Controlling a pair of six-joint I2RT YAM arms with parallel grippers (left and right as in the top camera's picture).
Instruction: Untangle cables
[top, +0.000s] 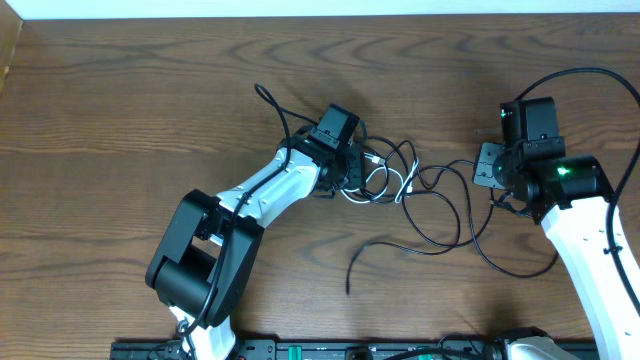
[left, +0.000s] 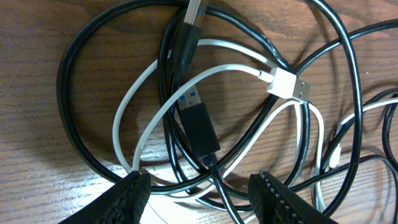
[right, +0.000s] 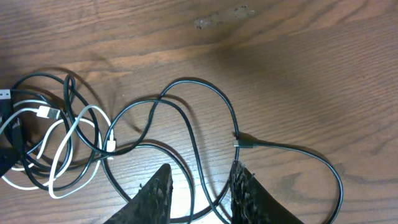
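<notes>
The cables lie in one knot (top: 385, 178) at the table's middle: black loops wound through a white cable (left: 146, 106). In the left wrist view a white USB plug (left: 287, 84) and a black USB plug (left: 199, 124) rest inside the loops. My left gripper (left: 202, 194) is open right over the knot, with black and white strands lying between its fingers. My right gripper (right: 202, 183) is open at the knot's right side, and thin black cable (right: 186, 118) loops lie loosely on the table well below its fingers. A small black plug (right: 244, 142) lies just beyond its right finger.
A loose black cable end (top: 352, 268) curls on the wood in front of the knot. Thicker black wires (top: 600, 75) arch over the right arm. The table's far edge (top: 320, 16) runs along the top, and the arm bases stand at the front edge.
</notes>
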